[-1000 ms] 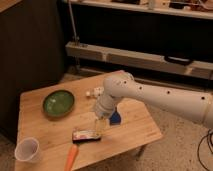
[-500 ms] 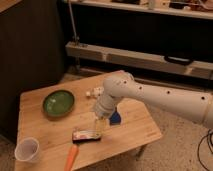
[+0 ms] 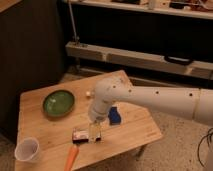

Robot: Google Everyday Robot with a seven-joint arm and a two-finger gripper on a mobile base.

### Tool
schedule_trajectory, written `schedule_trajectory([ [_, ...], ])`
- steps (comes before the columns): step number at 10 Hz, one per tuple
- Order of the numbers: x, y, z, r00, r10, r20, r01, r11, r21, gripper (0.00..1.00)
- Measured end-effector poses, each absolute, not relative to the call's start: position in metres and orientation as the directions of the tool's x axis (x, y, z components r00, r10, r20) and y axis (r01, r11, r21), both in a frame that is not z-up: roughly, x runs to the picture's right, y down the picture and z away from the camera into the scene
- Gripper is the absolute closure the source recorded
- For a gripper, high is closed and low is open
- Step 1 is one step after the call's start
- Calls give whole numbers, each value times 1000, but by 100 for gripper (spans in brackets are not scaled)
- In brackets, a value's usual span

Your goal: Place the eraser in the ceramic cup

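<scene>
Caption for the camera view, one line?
Gripper above the eraser on a wooden table; cup stands apart near one corner.

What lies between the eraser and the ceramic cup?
In the camera view, only bare table separates eraser and ceramic cup; an orange object lies just off that line. The gripper is still above the eraser.

I think this is a lab or a work room. I see a small wooden table on a speckled floor. Long metal shelves run behind it, and a cable hangs at the right edge. My gripper is well above the table's front part.
</scene>
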State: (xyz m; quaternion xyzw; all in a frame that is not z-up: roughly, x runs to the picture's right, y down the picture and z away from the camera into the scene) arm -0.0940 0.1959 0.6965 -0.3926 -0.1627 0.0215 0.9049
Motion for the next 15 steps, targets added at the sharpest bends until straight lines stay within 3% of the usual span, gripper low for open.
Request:
schedule_trajectory([
  [10, -119, 275, 758, 973, 145, 181, 46, 644, -764, 20],
  [15, -101, 286, 776, 977, 164, 139, 8, 619, -785, 20],
])
